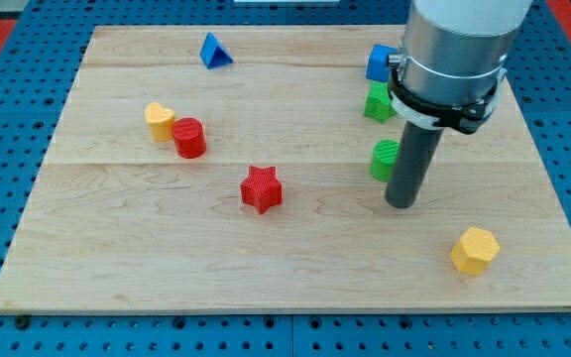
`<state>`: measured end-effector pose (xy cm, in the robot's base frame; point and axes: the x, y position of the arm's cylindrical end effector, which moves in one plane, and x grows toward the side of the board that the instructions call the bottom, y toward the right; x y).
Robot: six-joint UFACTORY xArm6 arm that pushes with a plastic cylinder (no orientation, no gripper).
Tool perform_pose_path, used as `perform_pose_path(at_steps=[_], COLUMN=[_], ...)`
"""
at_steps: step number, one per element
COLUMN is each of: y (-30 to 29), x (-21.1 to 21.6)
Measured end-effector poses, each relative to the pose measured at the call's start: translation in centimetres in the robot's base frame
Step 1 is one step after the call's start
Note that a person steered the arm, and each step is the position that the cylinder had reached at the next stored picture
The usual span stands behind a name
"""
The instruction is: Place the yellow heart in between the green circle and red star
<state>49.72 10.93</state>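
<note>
The yellow heart (159,120) lies at the view's left, touching the red cylinder (189,137) on its right. The red star (262,188) sits near the board's middle. The green circle (384,158) is at the view's right, partly hidden by the rod. My tip (401,203) rests on the board just right of and below the green circle, far right of the yellow heart.
A blue triangle (214,51) lies at the top. A blue block (380,62) and a green block (378,102) sit at the top right, partly hidden by the arm. A yellow hexagon (475,250) lies at the bottom right. The wooden board (97,258) has blue pegboard around it.
</note>
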Motion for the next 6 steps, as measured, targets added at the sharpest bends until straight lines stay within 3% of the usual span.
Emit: perform_pose_path(at_steps=[3, 4, 6], y=[-4.8, -7.4, -17.8], x=[0.1, -3.9, -17.1])
